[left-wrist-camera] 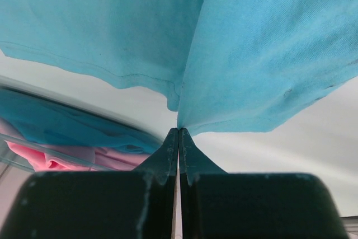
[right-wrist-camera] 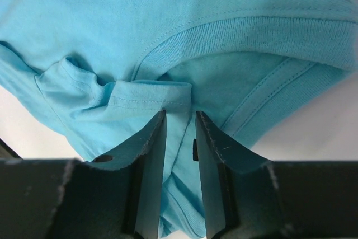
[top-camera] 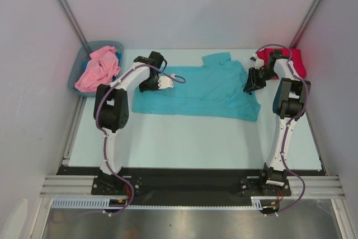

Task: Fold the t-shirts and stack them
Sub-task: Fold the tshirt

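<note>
A teal t-shirt (top-camera: 201, 90) lies spread across the middle of the table, rumpled at its right end. My left gripper (top-camera: 179, 80) is shut on that shirt's upper left edge; in the left wrist view the cloth (left-wrist-camera: 251, 54) hangs from the closed tips (left-wrist-camera: 178, 130). My right gripper (top-camera: 250, 87) is at the shirt's right end by the collar. In the right wrist view its fingers (right-wrist-camera: 180, 115) stand apart, with teal cloth (right-wrist-camera: 168, 26) running between them beside the ribbed collar (right-wrist-camera: 251, 32). A pink t-shirt (top-camera: 98, 68) lies in the bin. A red t-shirt (top-camera: 291, 60) sits at the back right.
The grey-blue bin (top-camera: 74, 80) stands at the back left corner, and its pink contents (left-wrist-camera: 50, 158) show in the left wrist view. White walls close in the table on three sides. Both arm bases sit on the black rail at the near edge.
</note>
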Available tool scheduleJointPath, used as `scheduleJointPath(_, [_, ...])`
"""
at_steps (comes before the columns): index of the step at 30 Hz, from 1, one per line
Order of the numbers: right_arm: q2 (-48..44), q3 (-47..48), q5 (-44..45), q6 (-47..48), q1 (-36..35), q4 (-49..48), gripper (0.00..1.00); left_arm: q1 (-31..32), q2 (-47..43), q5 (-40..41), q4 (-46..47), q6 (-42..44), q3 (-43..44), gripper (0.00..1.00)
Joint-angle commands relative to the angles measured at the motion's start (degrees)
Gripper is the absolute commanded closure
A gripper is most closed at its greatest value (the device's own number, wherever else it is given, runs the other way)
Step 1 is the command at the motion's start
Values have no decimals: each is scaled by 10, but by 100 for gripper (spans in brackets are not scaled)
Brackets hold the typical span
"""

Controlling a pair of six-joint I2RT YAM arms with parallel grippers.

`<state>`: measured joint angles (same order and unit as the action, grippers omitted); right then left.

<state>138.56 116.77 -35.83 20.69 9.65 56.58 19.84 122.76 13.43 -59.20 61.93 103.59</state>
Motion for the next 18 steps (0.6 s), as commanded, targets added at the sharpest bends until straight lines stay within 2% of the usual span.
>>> scheduleJointPath(1, [10, 4, -1, -2, 2, -6, 68, 5, -25, 9, 0, -7, 16, 100])
scheduleJointPath(9, [8, 4, -4, 0, 0, -6, 79, 5, -25, 7, 2, -8, 16, 100])
scheduleJointPath(12, [7, 4, -4, 1, -2, -6, 87, 5, -26, 7, 1, -9, 15, 100])
scheduleJointPath(13, [7, 4, -4, 1, -2, -7, 95, 5, -27, 7, 1, -9, 14, 100])
scheduleJointPath(14, [8, 4, -5, 1, -2, -5, 99, 5, -27, 7, 1, -8, 14, 100])
scheduleJointPath(18, [-2, 4, -3, 1, -5, -5, 100, 5, -28, 6, 2, -8, 10, 100])
